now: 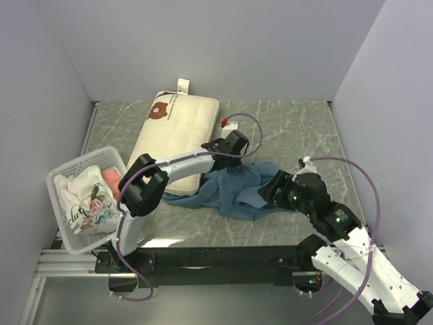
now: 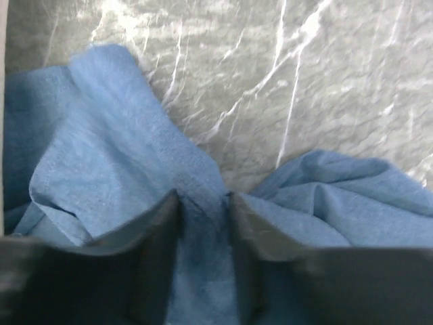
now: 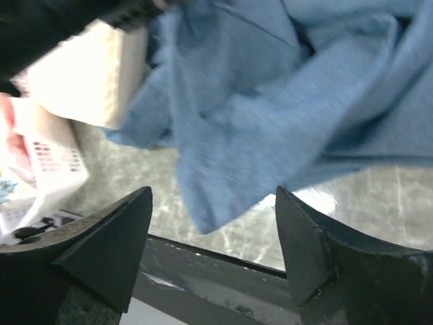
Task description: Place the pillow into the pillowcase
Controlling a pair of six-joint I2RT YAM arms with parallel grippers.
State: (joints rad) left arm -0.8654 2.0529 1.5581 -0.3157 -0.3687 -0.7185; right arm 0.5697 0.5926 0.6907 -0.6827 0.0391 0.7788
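Note:
The cream-white pillow (image 1: 177,132) lies flat at the back left of the table, its bear face at the far corner. The crumpled blue pillowcase (image 1: 237,191) lies just in front of it, overlapping its near right edge. My left gripper (image 1: 229,161) (image 2: 203,198) comes down on the cloth's back edge and is closing on a raised fold of the pillowcase (image 2: 122,142). My right gripper (image 1: 272,187) (image 3: 213,193) stands open at the cloth's right side, with nothing between its fingers. A loose corner of the pillowcase (image 3: 257,101) hangs just ahead of it, and the pillow (image 3: 88,74) shows beyond.
A white basket (image 1: 59,177) (image 3: 47,159) holding clothes stands at the left edge, near the pillow. A small white and red piece (image 1: 227,122) with a cable sits on my left arm. A black rail (image 1: 216,257) (image 3: 223,264) runs along the near edge. Walls close three sides.

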